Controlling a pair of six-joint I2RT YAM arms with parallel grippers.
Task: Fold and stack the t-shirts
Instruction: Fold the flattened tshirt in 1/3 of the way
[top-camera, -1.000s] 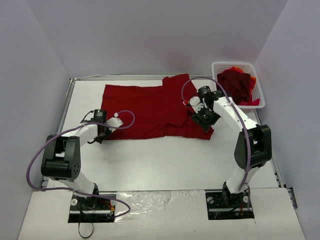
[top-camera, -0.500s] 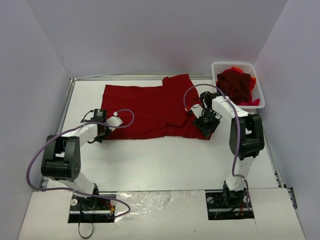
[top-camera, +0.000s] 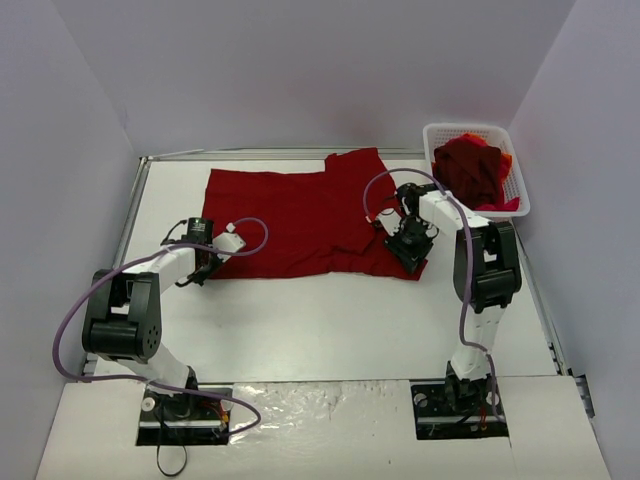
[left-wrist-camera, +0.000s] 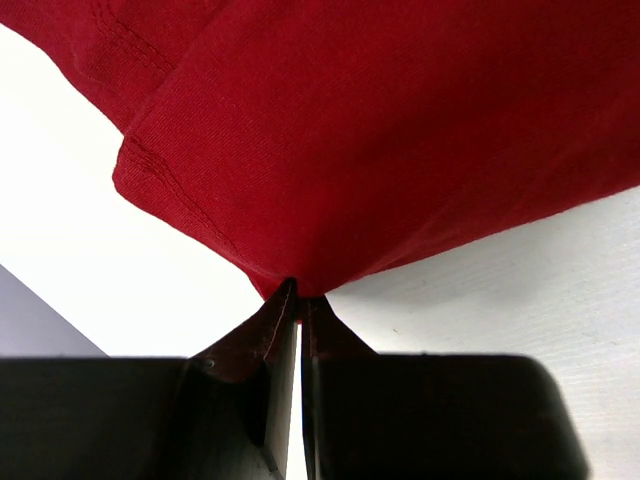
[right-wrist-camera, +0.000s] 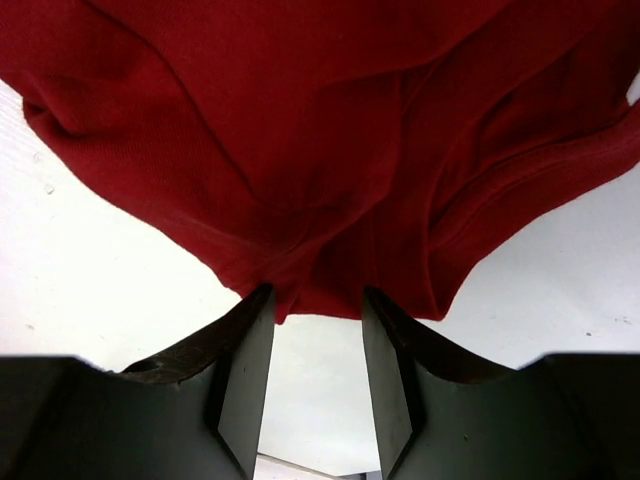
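On the table (top-camera: 330, 320), pinching t-shirt's (top-camera: 290, 220) near-left corner in left fingers (left-wrist-camera: 285, 320), straddling near-right hem with parted right fingers (right-wrist-camera: 258, 325).

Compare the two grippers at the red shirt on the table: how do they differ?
The left gripper is shut, pinching the near left corner of the shirt; the right gripper has its jaws apart, cloth only at its tips. The left gripper meets a flat corner, the right gripper a rumpled, folded edge. Both sit at the near edge of the shirt.
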